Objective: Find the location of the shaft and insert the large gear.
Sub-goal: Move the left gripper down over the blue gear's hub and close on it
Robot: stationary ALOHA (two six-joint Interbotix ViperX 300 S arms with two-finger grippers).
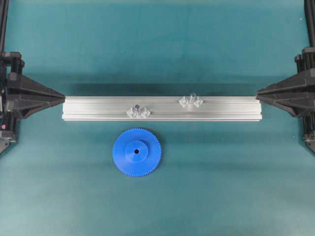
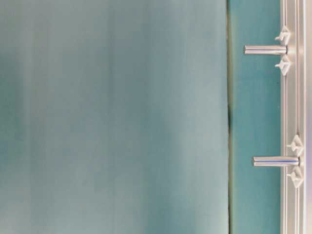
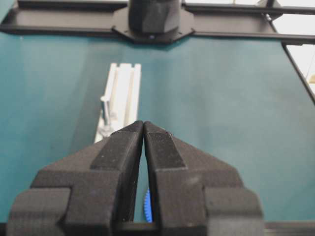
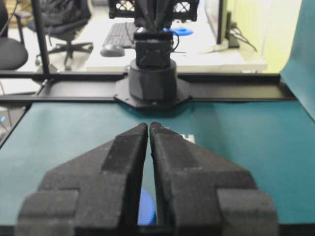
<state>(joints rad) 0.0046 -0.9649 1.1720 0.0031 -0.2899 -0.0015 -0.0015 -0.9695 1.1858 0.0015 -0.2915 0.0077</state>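
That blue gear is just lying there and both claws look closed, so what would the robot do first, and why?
Probably open one gripper and lower it over the blue gear. The gear lies flat on the mat, untouched, in front of the rail. Both the left gripper and right gripper sit shut and empty at the rail's ends, and neither pin carries a gear.

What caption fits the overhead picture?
Blue gear lies before a metal rail with two pins, between two shut hands.
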